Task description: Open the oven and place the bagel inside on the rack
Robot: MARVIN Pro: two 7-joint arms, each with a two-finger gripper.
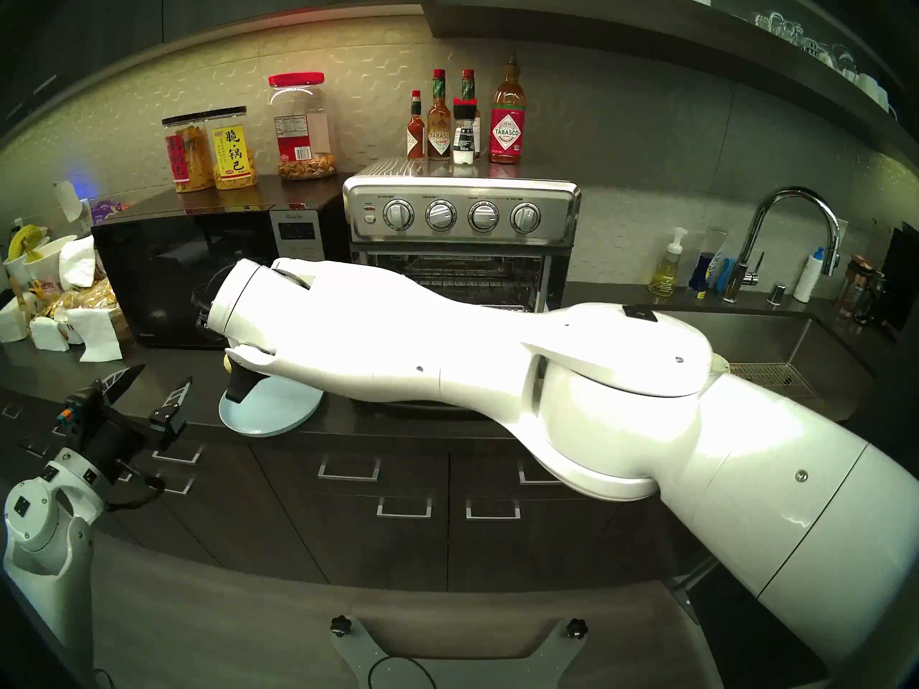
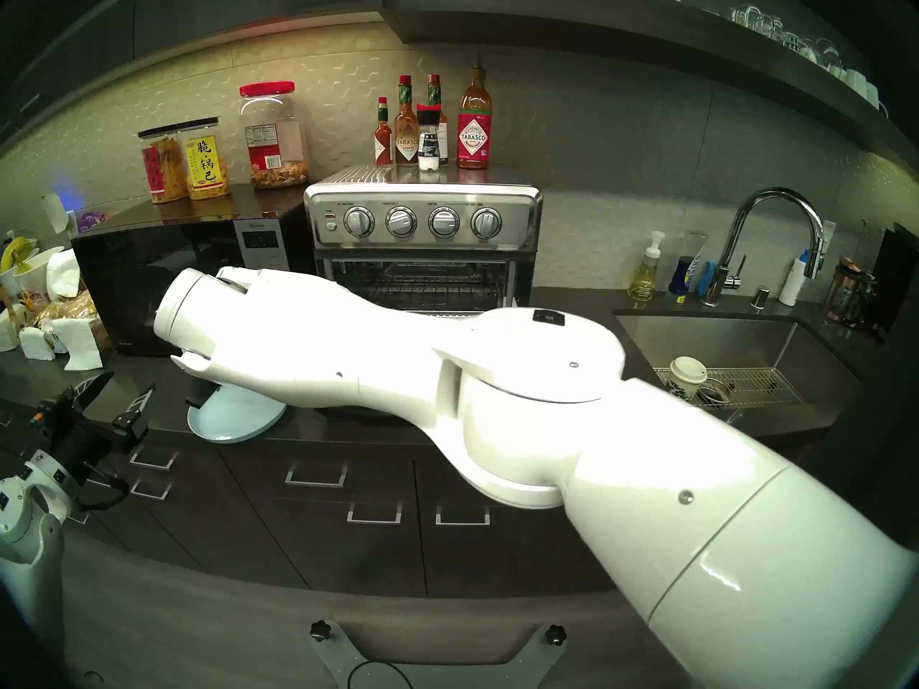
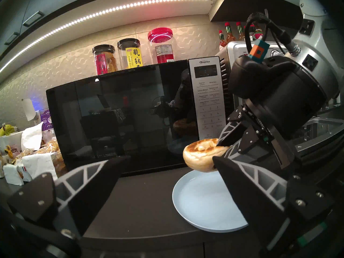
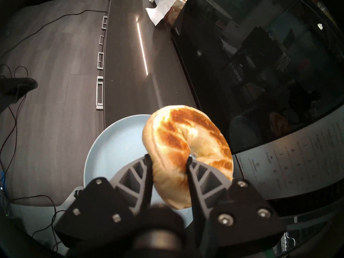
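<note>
- Head left view: the oven [image 1: 462, 235] has its door dropped open, and you can see the rack [image 1: 460, 275] inside the cavity. The right arm [image 1: 447, 355] reaches across in front of it, down to the pale blue plate [image 1: 268, 414], which sits on the counter [image 1: 164, 370] just left of the oven. Only a tiny sliver of the bagel [image 1: 227, 362] peeks out past the wrist here. The left gripper [image 1: 149, 380] hangs well left of the oven, fingers spread wide with nothing between them.
- Head right view: pretty much the same deal. The arm hides the right gripper and the bagel, so you can't read the grip from here. Plate's still visible under the wrist, left of the oven. Black microwave [image 2: 164, 275] stands touching the oven's left side.
- Left wrist view: this one's clear. The right gripper [image 3: 216, 156] is pinching the bagel, which is up in the air, off the plate and left of the oven, in front of the microwave's keypad.
- Right wrist view: close-up of the grip. One finger presses the outer crust and the other [image 4: 189, 163] pokes into the hole, so the ring is clamped between them. The toasted face looks up, and the bagel is tilted over the plate's edge.
</note>
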